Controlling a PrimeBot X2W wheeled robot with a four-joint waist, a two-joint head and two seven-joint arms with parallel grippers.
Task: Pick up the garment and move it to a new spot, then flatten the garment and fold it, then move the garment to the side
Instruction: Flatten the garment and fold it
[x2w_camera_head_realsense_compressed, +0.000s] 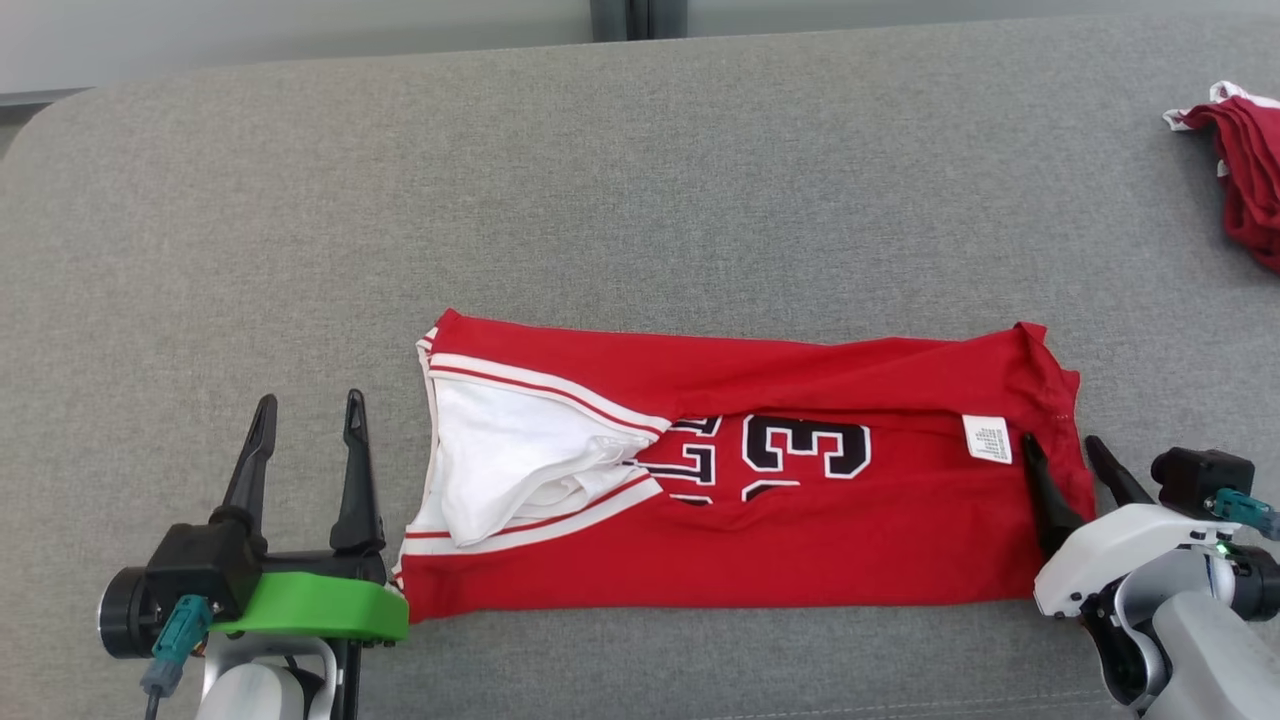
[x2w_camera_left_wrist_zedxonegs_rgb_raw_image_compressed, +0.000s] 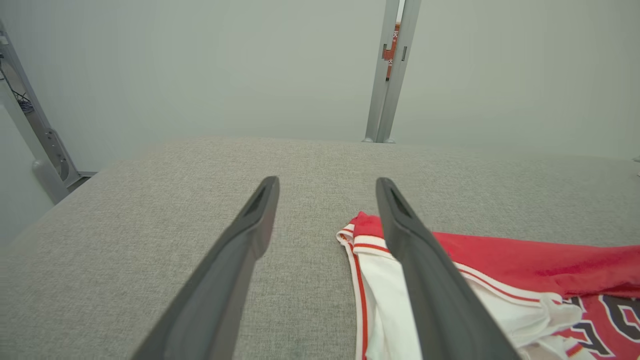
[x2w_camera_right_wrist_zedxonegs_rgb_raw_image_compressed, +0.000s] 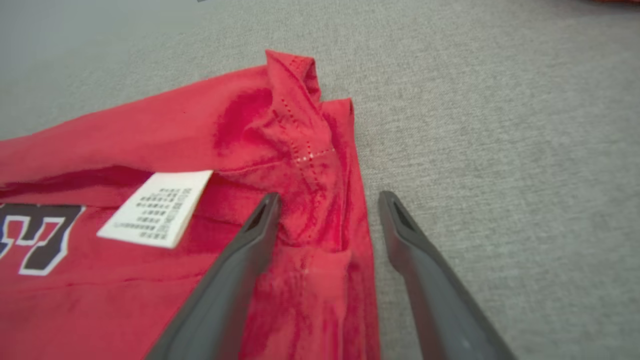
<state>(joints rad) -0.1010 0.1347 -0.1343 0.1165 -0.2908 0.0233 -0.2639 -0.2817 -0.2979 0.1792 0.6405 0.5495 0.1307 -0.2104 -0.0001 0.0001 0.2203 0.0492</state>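
Note:
The garment (x2w_camera_head_realsense_compressed: 780, 530) is a red jersey with white trim and black numbers, folded into a long strip across the grey surface; it also shows as the garment (x2w_camera_left_wrist_zedxonegs_rgb_raw_image_compressed: 525, 270) and the garment (x2w_camera_right_wrist_zedxonegs_rgb_raw_image_compressed: 150, 200). A white label (x2w_camera_head_realsense_compressed: 987, 438) lies near its right end. My left gripper (x2w_camera_head_realsense_compressed: 305, 415) stands open just left of the garment's left end, holding nothing; its fingers (x2w_camera_left_wrist_zedxonegs_rgb_raw_image_compressed: 420, 260) are spread, the right one over the bare grey surface. My right gripper (x2w_camera_head_realsense_compressed: 1065, 448) is open at the garment's right end, with the red hem (x2w_camera_right_wrist_zedxonegs_rgb_raw_image_compressed: 320, 165) between its spread fingers, ungripped.
A second red and white cloth (x2w_camera_head_realsense_compressed: 1245, 160) lies bunched at the far right edge. The grey padded surface (x2w_camera_head_realsense_compressed: 640, 180) stretches wide behind the garment. A pale wall and a metal post (x2w_camera_left_wrist_zedxonegs_rgb_raw_image_compressed: 390, 70) stand beyond the surface's far edge.

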